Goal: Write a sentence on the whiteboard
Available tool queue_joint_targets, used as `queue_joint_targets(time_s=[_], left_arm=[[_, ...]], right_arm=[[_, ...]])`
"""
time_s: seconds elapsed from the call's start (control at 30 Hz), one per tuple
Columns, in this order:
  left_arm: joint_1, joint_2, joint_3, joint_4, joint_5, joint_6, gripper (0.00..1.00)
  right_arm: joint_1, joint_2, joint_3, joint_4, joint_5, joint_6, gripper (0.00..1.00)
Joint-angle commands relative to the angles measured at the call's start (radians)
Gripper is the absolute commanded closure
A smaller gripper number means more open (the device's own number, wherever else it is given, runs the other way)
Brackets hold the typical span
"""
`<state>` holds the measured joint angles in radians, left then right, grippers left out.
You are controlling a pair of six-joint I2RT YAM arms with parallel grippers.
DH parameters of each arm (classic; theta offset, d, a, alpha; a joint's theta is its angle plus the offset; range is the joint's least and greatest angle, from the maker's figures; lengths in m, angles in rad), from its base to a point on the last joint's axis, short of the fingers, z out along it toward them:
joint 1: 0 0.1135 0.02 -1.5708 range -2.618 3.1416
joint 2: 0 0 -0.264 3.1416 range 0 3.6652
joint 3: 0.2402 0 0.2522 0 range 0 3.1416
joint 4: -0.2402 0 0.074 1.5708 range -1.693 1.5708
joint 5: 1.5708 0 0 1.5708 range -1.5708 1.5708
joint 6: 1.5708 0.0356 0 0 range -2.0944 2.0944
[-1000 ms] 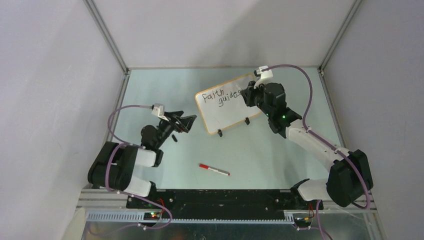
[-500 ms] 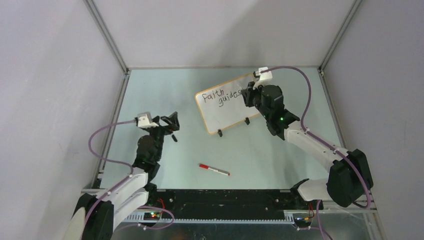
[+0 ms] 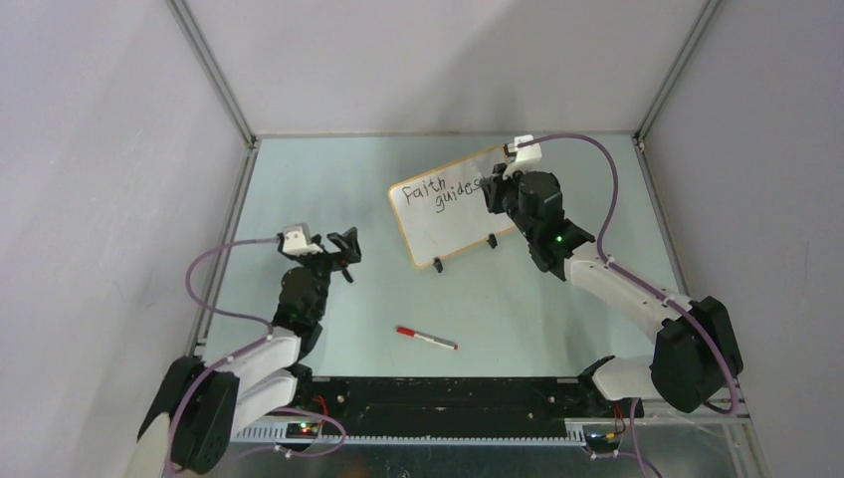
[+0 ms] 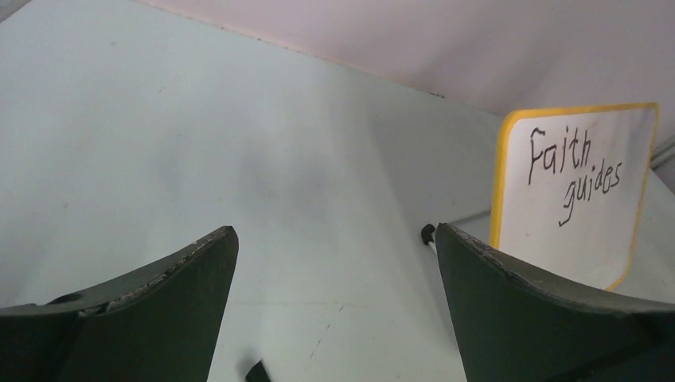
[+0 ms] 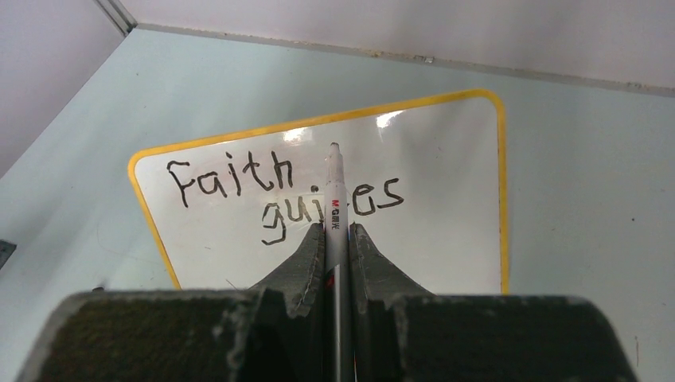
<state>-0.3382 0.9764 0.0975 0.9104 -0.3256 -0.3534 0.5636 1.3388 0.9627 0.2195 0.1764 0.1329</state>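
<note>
The whiteboard (image 3: 453, 234) stands tilted on two black clip feet at the back middle of the table, with an orange-yellow frame. Black lettering on it, the sentence (image 5: 231, 179), reads "faith" and, lower right, "guides". My right gripper (image 5: 336, 231) is shut on a white marker (image 5: 333, 183). The marker points at the board and hides the "d" of "guides"; I cannot tell whether its tip touches. In the top view my right gripper (image 3: 495, 189) sits at the board's right part. My left gripper (image 4: 334, 231) is open and holds nothing, left of the whiteboard (image 4: 589, 247).
A marker with a red cap (image 3: 426, 339) lies on the table near the front middle. A small black piece (image 3: 348, 275) lies just below my left gripper (image 3: 346, 244). Grey walls with metal rails close the table on three sides.
My left arm has pulled back toward its base and straightened, and its gripper has shifted slightly left, still open. The right arm with the marker has barely moved.
</note>
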Motion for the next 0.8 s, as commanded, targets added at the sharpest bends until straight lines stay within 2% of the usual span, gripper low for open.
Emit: queue_joint_targets(time_s=[0.0,0.1,0.2,0.27,0.37,0.47,0.53,0.67,0.77], left_arm=[[-0.002,0.124,0.13,0.017,0.114,0.062,0.01],[0.002,0.267,0.231,0.061,0.247,0.049,0.01],[0.045,0.343,0.349,-0.05,0.359,-0.004,0.01],[0.076,0.341,0.388,-0.067,0.422,-0.033,0.01],[0.105,0.287,0.416,-0.098,0.391,-0.059,0.0],[0.109,0.238,0.519,-0.297,0.339,-0.03,0.0],[0.111,0.231,0.547,-0.341,0.382,-0.044,0.01],[0.111,0.237,0.511,-0.263,0.531,-0.104,0.01],[0.122,0.252,0.503,-0.267,0.587,-0.096,0.01]], right_arm=[[0.005,-0.012,0.001,0.055,0.007,-0.004,1.0],[0.004,-0.014,0.001,0.053,0.004,0.0,1.0],[0.0,-0.015,-0.001,0.056,-0.006,0.0,1.0],[-0.003,-0.018,-0.001,0.055,-0.01,0.002,1.0],[-0.007,-0.022,-0.002,0.057,-0.017,0.008,1.0],[-0.013,-0.016,-0.002,0.066,-0.034,0.016,1.0],[-0.018,-0.014,-0.003,0.076,-0.05,0.023,1.0],[-0.022,-0.008,-0.002,0.086,-0.066,0.03,1.0],[-0.025,-0.004,-0.002,0.09,-0.072,0.034,1.0]])
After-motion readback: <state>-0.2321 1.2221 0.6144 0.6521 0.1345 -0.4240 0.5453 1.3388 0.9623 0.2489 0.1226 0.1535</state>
